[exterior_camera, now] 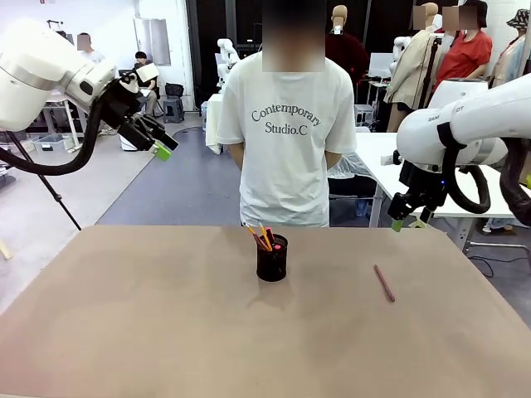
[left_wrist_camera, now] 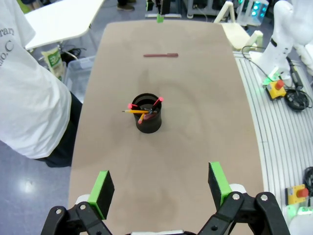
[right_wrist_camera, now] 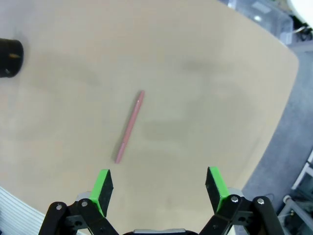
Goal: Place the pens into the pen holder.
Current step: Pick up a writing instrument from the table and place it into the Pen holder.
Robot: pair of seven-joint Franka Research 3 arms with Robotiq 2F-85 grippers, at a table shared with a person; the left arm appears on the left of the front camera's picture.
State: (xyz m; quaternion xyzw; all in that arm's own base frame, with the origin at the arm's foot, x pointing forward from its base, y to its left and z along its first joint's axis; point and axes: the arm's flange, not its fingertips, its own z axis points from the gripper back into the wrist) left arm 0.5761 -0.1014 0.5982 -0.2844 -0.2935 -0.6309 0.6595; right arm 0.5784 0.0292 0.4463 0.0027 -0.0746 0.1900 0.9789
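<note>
The black mesh pen holder [exterior_camera: 271, 259] stands upright at the table's middle, also in the left wrist view [left_wrist_camera: 148, 114] and at the right wrist view's left edge [right_wrist_camera: 9, 57]. Several pens [exterior_camera: 264, 239] stick out of it, yellow-orange and black with red-pink ends [left_wrist_camera: 141, 108]. A dark reddish-brown pen [exterior_camera: 383, 283] lies flat on the table to the right [left_wrist_camera: 161, 55] [right_wrist_camera: 129, 126]. My left gripper [exterior_camera: 163, 149] [left_wrist_camera: 159, 186] hangs open high above the table's left side. My right gripper [exterior_camera: 406, 222] [right_wrist_camera: 159, 185] is open, raised above and behind the reddish-brown pen.
A person in a white T-shirt [exterior_camera: 286, 133] stands at the far edge, right behind the holder. The brown table [exterior_camera: 166, 332] has free room all around the holder. White tables [exterior_camera: 390, 157] stand beyond on the right.
</note>
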